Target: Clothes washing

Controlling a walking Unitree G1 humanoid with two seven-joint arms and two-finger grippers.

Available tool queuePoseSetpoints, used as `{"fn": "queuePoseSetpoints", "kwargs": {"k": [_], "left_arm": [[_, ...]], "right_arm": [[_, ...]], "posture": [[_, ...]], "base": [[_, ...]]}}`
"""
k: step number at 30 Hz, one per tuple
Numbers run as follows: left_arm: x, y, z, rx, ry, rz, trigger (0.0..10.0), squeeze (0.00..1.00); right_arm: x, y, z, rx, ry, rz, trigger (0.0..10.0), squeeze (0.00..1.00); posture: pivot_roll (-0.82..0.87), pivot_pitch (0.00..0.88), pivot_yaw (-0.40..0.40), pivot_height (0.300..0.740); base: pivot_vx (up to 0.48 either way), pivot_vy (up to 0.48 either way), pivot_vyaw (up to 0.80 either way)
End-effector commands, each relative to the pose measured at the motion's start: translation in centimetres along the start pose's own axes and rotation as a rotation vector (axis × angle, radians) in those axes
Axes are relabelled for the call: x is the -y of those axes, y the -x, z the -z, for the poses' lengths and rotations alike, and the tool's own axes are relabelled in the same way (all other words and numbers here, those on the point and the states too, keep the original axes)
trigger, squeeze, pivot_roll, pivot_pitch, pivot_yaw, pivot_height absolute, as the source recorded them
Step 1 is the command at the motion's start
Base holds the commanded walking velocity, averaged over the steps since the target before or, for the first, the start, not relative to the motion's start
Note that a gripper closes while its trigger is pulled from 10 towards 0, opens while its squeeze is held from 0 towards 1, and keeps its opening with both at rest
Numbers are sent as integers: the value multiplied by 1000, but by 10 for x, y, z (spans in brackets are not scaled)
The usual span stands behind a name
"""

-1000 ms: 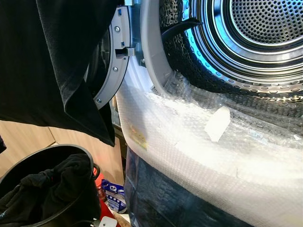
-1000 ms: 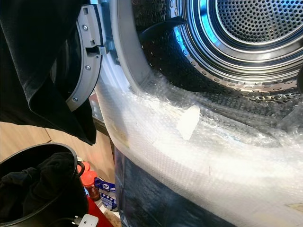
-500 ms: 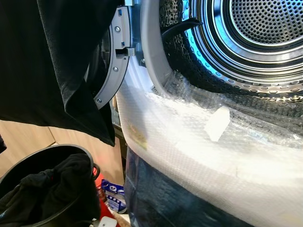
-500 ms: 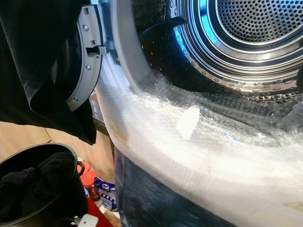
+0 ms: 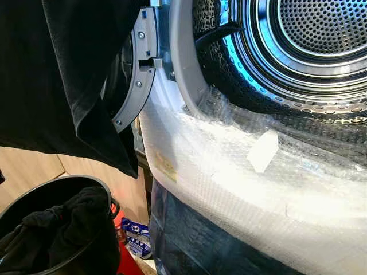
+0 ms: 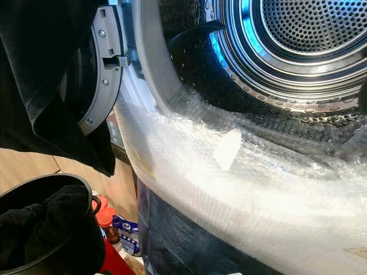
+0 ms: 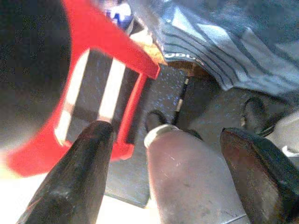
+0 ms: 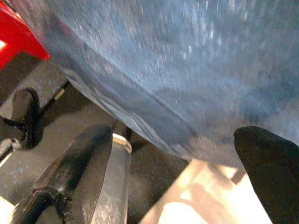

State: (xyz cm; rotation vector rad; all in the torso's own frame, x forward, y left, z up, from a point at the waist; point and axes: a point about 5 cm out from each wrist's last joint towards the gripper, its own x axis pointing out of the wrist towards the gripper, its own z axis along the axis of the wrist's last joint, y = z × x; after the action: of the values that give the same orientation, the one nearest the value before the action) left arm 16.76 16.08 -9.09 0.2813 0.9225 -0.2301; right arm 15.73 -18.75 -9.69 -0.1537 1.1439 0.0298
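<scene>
One open drum (image 5: 321, 34), one bucket (image 5: 86, 252) — two parted hands, left hand (image 7: 173, 154), right hand (image 8: 187, 172).

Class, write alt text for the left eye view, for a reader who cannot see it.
An open washing machine drum of perforated steel gapes at upper right, bubble wrap draped over its lower rim. A black garment hangs at upper left, above a black bucket holding dark clothes.

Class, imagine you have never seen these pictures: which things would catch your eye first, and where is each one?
The shiny perforated drum of the open washing machine, lit blue at upper right. Below it, bright bubble wrap covers the machine's front lip. A large black garment hangs at upper left, above a black basket holding more dark clothes.
</scene>
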Motion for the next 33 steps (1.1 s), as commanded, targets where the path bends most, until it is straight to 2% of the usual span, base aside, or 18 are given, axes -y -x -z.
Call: {"fn": "queuePoseSetpoints", "kwargs": {"k": [1,5,7,13,14,15,17,21,25,28,29,32,33], "left_arm": [[2,-1,-13,70,-94,38,10000,0],[3,-1,-21,136,-133,86,10000,0],[2,3,-27,219,-204,136,10000,0],[2,3,-28,233,-216,147,10000,0],[-3,6,-25,253,-119,86,10000,0],[-3,6,-25,253,-119,86,10000,0],[-12,7,-16,237,5,-5,10000,0],[-12,9,-15,255,68,-24,10000,0],[-16,11,-30,360,41,-67,10000,0],[-20,22,-67,560,-85,-93,10000,0],[-19,29,-79,626,-110,-88,10000,0],[-11,43,-95,718,-173,-41,10000,0],[-2,50,-100,744,-234,14,10000,0]], "right_arm": [[4,1,11,-59,-20,26,10000,0],[0,1,17,-92,9,9,10000,0],[-4,2,26,-127,18,-4,10000,0],[-4,2,28,-133,16,-6,10000,0],[-7,2,29,-105,59,-53,10000,0],[-7,2,29,-105,59,-53,10000,0],[-6,3,34,-110,85,-83,10000,0],[1,5,43,-133,70,-69,10000,0],[1,5,44,-135,71,-70,10000,0],[0,5,43,-131,71,-77,10000,0],[0,5,43,-130,71,-81,10000,0],[-2,5,42,-133,80,-88,10000,0],[-3,5,43,-138,88,-94,10000,0]], "posture": [[58,0,-39,740],[63,0,-36,740],[64,0,-31,740],[64,0,-31,740],[69,0,-29,740],[69,0,-29,740],[54,0,-25,740],[60,0,-24,740],[60,0,-25,740],[65,0,-21,740],[68,0,-18,740],[72,0,-18,740],[82,0,-18,740]], "base": [[0,0,0],[0,0,0],[0,0,0],[0,0,0],[0,0,0],[0,0,0],[0,0,0],[0,0,0],[0,0,0],[0,0,0],[0,0,0],[0,0,0],[0,0,0]]}}
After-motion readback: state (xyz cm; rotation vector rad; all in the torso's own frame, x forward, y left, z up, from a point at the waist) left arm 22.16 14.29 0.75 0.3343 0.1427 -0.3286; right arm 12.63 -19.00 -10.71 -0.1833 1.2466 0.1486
